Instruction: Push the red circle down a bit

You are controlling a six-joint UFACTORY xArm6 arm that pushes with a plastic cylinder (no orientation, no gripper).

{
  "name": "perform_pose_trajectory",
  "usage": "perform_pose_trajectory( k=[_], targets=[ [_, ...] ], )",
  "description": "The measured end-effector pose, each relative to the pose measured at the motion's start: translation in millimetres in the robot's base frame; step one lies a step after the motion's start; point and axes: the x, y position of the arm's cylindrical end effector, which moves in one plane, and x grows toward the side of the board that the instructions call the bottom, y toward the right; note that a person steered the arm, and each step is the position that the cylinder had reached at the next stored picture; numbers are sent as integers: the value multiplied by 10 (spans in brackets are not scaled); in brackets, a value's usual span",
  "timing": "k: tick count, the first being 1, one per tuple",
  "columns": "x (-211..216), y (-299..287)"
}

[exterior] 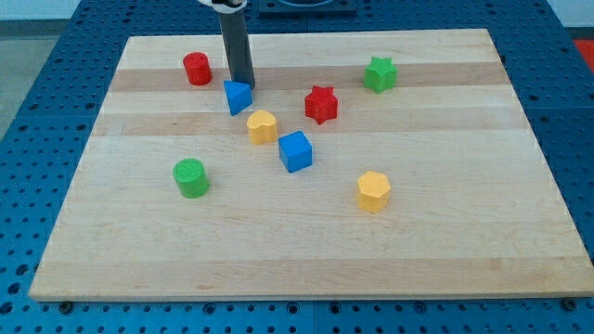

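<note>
The red circle [197,69] is a short red cylinder standing upright on its flat base, round face up. It lies on the wooden board toward eleven o'clock, near the far edge.

A pale wooden table [306,260] with lengthwise grain bands fills most of the view — evenly lit, no hard shadows. Around it lies a blue perforated surface [37,121] — rows of small holes.
</note>
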Motion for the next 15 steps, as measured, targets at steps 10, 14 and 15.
perform_pose_trajectory(
  k=[10,14,15],
  targets=[
    [-720,-1001],
    [-603,-879],
    [-765,-612]
  ],
)
